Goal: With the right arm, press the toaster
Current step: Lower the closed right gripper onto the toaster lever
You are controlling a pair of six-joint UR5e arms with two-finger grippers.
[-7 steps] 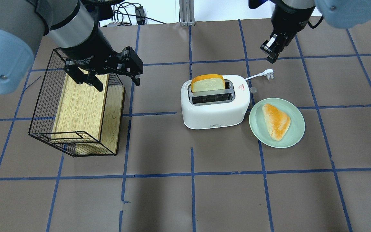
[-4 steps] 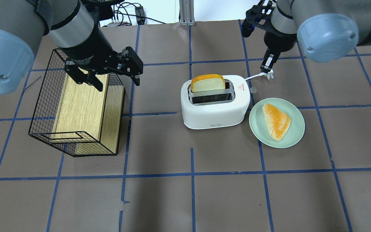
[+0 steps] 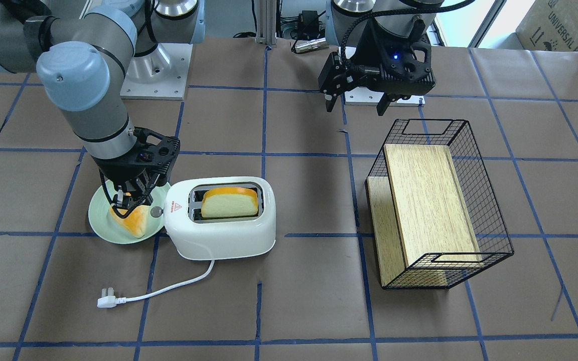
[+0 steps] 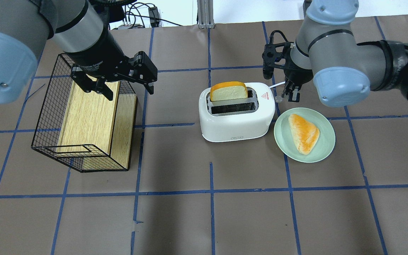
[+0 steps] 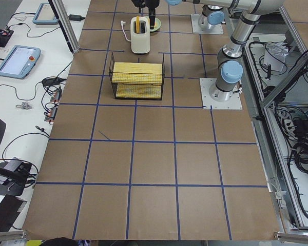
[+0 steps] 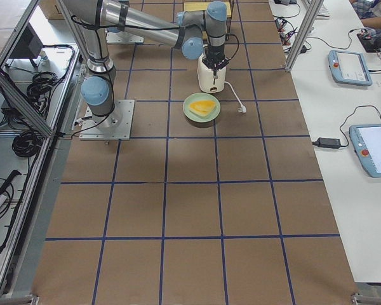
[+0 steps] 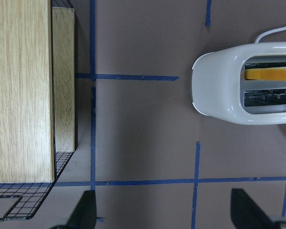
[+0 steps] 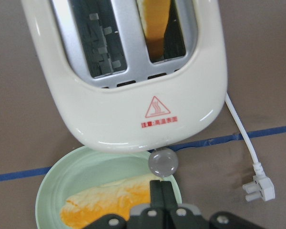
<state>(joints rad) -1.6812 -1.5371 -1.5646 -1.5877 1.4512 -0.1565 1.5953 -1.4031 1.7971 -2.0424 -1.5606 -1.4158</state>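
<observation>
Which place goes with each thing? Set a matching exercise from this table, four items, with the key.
Things:
1. bread slice
2. pastry
3. board
4. plug

Places:
a. in the basket
b. on the plate
c. in the toaster
d. on the table

Pairs: 1-c, 2-b, 3-a, 4-d
</observation>
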